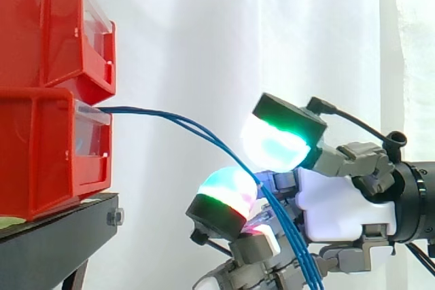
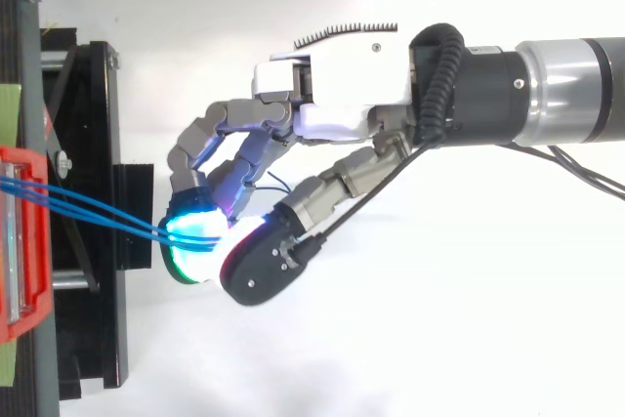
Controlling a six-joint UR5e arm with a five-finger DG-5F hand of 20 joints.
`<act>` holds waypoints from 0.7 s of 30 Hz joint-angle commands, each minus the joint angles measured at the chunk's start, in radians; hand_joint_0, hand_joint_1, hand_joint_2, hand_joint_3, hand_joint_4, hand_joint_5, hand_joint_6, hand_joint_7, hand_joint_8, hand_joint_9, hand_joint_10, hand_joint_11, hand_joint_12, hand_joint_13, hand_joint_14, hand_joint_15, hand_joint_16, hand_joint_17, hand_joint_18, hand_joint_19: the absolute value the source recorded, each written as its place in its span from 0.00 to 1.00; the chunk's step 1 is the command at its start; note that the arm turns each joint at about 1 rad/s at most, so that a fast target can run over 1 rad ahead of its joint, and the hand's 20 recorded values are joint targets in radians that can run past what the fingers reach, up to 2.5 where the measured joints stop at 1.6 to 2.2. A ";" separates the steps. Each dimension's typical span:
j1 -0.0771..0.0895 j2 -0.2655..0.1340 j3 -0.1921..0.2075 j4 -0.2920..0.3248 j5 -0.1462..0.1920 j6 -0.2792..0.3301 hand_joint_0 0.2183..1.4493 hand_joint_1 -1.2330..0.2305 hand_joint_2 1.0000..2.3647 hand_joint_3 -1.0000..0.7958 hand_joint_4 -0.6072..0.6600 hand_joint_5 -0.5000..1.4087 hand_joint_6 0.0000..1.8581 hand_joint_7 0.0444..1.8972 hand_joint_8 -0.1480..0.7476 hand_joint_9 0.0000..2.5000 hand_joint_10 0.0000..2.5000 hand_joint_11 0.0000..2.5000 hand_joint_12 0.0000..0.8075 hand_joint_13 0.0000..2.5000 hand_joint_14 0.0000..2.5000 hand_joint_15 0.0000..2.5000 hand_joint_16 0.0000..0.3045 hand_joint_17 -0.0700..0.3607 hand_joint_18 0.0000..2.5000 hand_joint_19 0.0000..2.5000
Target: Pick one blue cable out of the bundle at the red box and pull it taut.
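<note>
Blue cables (image 1: 292,239) cut off below, red bins (image 1: 41,154) cropped left

Stacked bins (image 1: 47,66) on stand (image 1: 61,225); cables (image 1: 177,121) from lower bin (image 1: 41,157) to hand (image 1: 340,202)

The robot hand (image 2: 342,114) has a white palm shell with a small dark screw (image 2: 374,46) on top and a comb of fine black teeth along one edge. Out from the shell run grey, blocky finger links, ending in thick pads (image 1: 275,144) that glow white, cyan and green with a touch of red, each backed by a flat black cap (image 2: 259,271). Behind the shell sits a black cylindrical wrist (image 2: 488,95), then a silver arm section (image 2: 576,90)
</note>
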 commanded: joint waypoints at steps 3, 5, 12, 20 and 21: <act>0.001 0.000 0.000 0.000 0.000 0.000 0.31 0.38 0.01 0.35 0.56 0.18 0.49 0.53 0.55 0.37 0.00 0.43 0.46 0.23 0.00 0.13 0.17 0.44 0.22 0.17; 0.001 0.000 0.000 0.000 0.000 0.001 0.31 0.37 0.01 0.38 0.57 0.17 0.49 0.53 0.55 0.36 0.00 0.44 0.46 0.23 0.00 0.13 0.17 0.44 0.22 0.16; 0.003 0.000 0.000 0.000 0.000 0.003 0.35 0.30 0.01 0.43 0.54 0.17 0.50 0.54 0.56 0.36 0.00 0.43 0.47 0.23 0.00 0.13 0.17 0.44 0.23 0.16; 0.003 0.000 0.002 0.000 0.000 0.003 0.44 0.22 0.01 0.37 0.49 0.17 0.51 0.58 0.55 0.35 0.00 0.43 0.47 0.24 0.00 0.12 0.17 0.43 0.24 0.14; 0.003 0.000 0.000 0.000 0.000 0.003 0.45 0.22 0.01 0.36 0.49 0.17 0.51 0.58 0.55 0.35 0.00 0.43 0.46 0.24 0.01 0.12 0.17 0.43 0.24 0.14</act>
